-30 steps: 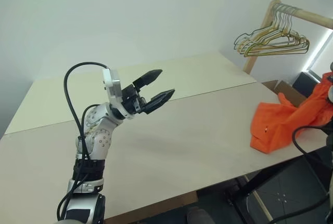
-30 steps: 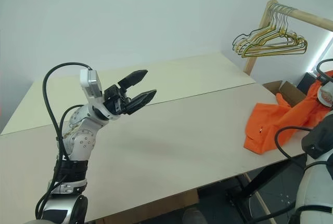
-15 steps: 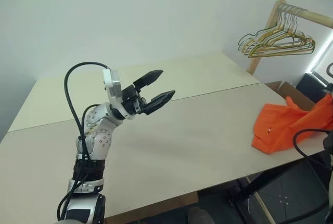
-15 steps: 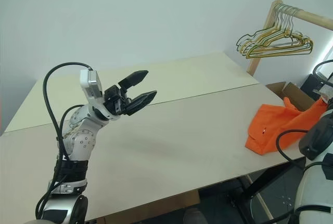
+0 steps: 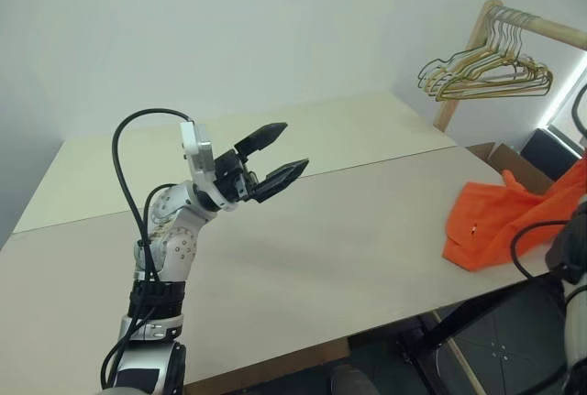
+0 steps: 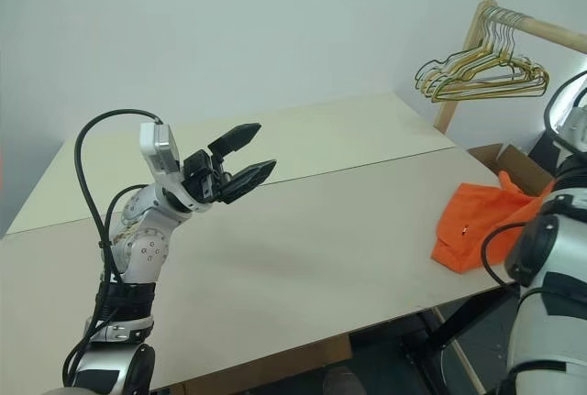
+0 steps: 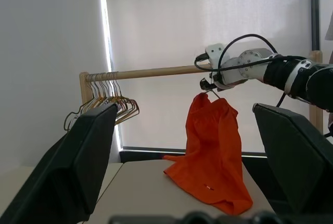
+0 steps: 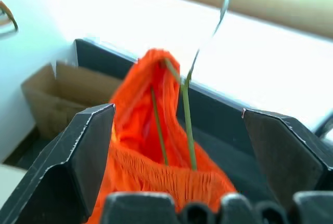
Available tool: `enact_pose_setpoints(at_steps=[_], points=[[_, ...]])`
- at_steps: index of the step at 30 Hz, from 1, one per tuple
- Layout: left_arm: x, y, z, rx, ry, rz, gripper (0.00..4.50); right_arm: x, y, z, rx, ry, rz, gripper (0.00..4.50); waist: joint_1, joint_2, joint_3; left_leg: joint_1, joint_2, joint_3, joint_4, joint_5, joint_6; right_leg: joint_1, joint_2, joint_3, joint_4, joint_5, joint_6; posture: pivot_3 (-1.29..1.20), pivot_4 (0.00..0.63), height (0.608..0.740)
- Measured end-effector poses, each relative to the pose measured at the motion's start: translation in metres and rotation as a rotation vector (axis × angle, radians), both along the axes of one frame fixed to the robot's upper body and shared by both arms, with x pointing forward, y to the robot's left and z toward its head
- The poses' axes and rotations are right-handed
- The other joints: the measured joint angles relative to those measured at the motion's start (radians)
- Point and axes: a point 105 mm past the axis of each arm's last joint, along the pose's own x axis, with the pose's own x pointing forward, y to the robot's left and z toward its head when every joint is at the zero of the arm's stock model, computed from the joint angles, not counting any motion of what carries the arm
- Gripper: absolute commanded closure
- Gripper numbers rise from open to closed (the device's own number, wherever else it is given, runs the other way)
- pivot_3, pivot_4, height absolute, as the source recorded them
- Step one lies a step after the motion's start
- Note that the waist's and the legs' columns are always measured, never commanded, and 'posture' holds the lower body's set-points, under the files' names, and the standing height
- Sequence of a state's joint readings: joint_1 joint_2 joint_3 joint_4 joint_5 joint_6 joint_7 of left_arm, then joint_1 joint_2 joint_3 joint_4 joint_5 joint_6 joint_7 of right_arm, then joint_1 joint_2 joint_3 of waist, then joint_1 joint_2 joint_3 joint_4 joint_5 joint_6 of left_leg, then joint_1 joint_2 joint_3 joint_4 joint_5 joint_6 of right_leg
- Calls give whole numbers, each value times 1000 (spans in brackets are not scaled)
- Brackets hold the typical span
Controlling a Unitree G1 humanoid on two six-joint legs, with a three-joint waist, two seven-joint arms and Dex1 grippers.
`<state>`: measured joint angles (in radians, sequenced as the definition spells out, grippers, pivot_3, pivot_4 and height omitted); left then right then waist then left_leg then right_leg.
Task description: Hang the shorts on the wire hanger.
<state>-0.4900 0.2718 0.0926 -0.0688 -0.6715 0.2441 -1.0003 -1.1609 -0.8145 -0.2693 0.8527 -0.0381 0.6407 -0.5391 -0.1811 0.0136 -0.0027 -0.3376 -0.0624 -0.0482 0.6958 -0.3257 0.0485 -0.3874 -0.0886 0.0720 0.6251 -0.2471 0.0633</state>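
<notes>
**Letting go of the hung shorts at the rail**

Hanging from the wire hanger [image 8: 186, 107], the shorts [image 7: 210, 154] drape at the right of the scene, their gathered waistband bunched up around the wire and their lower cloth trailing onto the near right corner of the table [image 5: 348, 230]; the hanger's hook rises toward the wooden rail [image 7: 156, 72], though whether it is seated over the rail cannot be told.

The right gripper [image 7: 209, 84] sits at the top of the shorts just under the rail; its two black fingers [image 8: 78, 164] stand wide apart on either side of the hanger and cloth, closed on nothing; the left gripper [image 5: 273, 154] is raised over the middle of the table, jaws spread wide and empty, well apart from the shorts. A cluster of other hangers [image 5: 486, 70] hangs at the far left end of the rail, clear of the work.

The step in hand looks like release and withdrawal; to do it well, the right gripper should back straight out along its own line, fingers kept wide so neither pad drags the waistband or nudges the thin wire; a sideways sweep risks unhooking the hanger; the cloth resting on the table may tug the shorts askew.
</notes>
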Motion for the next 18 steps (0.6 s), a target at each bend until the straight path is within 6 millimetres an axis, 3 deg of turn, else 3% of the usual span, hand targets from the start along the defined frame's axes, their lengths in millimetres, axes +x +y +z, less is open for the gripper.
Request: enact_pose_setpoints(at_steps=[5,10,14,18], points=[[0,3,0,13,-3,9,0,3,22,29,-334,-18,30,17,0,0,0,0,-1,0,0,0,-1,-1,0,0,1,0,0,-181,0,740],[-1,16,-8,55,15,50,0,25,71,48,-560,-79,309,17,-7,0,0,1,0,0,0,1,-1,-1,1,0,2,0,0,-151,0,740],[-5,34,-10,107,14,112,0,55,123,37,-582,-61,675,17,-13,0,0,2,0,-1,0,1,-2,-1,2,0,2,0,0,-126,0,740],[-14,60,-24,187,66,204,0,72,195,-3,-576,45,1107,17,-10,-2,2,2,1,-2,0,1,-2,-2,2,-1,3,0,0,-60,0,740]])
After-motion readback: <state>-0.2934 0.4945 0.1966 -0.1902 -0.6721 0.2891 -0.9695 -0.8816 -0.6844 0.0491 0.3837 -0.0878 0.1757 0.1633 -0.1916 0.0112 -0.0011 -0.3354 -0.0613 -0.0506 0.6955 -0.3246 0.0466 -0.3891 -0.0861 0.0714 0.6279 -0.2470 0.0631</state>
